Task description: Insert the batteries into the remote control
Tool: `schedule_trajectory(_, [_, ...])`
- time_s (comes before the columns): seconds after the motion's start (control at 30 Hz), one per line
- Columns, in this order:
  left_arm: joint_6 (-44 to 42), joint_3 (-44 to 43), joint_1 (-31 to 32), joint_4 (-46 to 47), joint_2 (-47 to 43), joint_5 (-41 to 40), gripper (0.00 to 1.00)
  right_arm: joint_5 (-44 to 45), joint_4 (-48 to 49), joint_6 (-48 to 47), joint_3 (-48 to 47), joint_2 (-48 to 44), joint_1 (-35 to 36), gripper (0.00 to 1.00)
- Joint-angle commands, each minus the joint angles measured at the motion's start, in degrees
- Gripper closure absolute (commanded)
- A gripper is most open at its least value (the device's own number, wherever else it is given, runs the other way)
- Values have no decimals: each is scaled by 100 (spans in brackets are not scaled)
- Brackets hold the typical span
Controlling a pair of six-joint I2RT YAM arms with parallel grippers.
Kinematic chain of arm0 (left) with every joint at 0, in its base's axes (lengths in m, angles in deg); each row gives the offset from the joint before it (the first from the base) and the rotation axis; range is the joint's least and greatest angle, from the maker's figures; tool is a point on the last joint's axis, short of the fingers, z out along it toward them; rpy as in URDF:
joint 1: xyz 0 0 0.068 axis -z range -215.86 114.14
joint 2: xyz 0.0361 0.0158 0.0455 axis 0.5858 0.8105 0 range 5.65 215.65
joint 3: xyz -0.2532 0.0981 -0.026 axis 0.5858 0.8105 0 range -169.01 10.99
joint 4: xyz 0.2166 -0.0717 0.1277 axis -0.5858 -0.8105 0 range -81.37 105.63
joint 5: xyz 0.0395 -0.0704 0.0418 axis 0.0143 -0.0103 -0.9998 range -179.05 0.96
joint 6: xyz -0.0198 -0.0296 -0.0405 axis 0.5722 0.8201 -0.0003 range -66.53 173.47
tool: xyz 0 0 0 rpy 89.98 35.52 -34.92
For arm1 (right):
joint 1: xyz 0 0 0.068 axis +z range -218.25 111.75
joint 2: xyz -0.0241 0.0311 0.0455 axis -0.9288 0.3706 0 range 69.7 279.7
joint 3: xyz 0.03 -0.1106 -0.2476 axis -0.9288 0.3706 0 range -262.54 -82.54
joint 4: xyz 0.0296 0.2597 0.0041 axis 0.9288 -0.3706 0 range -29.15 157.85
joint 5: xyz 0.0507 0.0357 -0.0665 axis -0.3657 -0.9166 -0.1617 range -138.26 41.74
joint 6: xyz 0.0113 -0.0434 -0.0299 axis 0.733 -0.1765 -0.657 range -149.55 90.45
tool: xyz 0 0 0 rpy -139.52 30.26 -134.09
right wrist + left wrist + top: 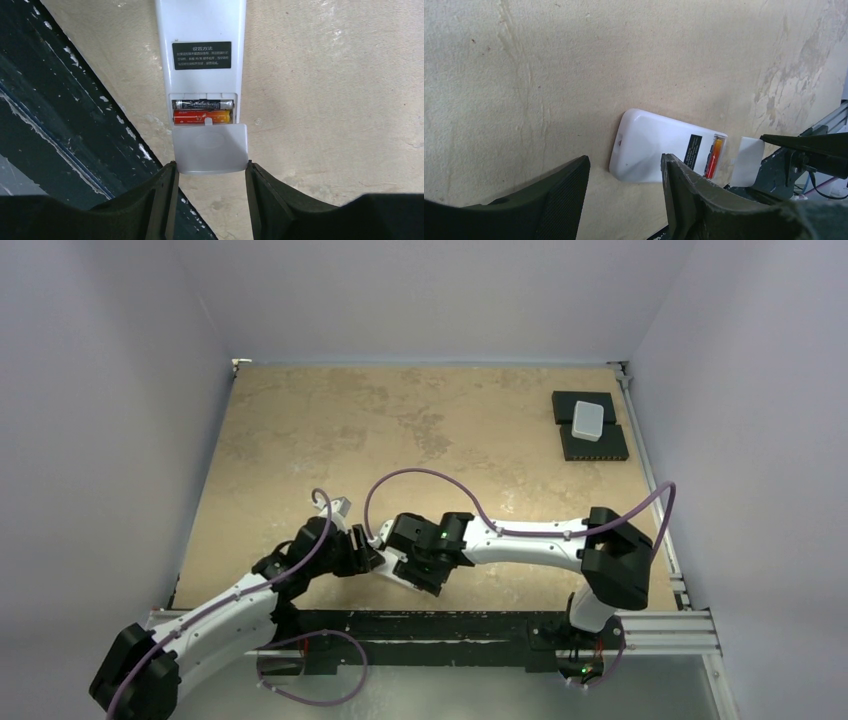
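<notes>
Batteries (202, 118) lie side by side in the open compartment on the back of the remote control (200, 30). One is dark-bodied and one is red-orange, and both lie crosswise to the remote's length. The remote rests face down on the worktop (340, 75), running from the top centre of the right wrist view down to its middle. A black printed label (201, 55) sits just above the compartment.

At the compartment's lower edge is the white battery cover (210, 147), held just off the end of the remote and not closed over the cells. The right hand (210, 172) comes up from the bottom of that view. Its two fingers are narrowed onto the cover's side edges at the near corners and pinch it between them. A black frame rail (60, 115) fills the left side of the picture.

In the left wrist view the remote lies at centre right, with an orange battery showing at its right end and the cover beside it. The left hand (624, 159) points at the remote from the bottom of the frame, its fingers spread well apart and holding nothing. The right-hand finger overlaps the remote's lower edge in the picture; contact cannot be told.

From the top camera the two hands meet at lower centre, near the worktop's near edge, and they hide most of the remote. A white box (588, 420) sits on black pads (595, 445) at the upper right, well apart from them.
</notes>
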Motion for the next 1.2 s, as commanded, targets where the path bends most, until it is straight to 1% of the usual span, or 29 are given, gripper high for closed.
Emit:
schedule_trajectory(0.0, [-37, -119, 0, -356, -124, -262, 45, -169, -87, -62, -282, 77, -34, 76])
schedule_trajectory(0.4, [14, -86, 7, -399, -272, -259, 43, -214, -157, 58, -452, 355, -29, 76])
schedule_trajectory(1.17, [69, -84, 3, -494, -281, -359, 37, -131, -178, 187, -607, 634, -51, 76])
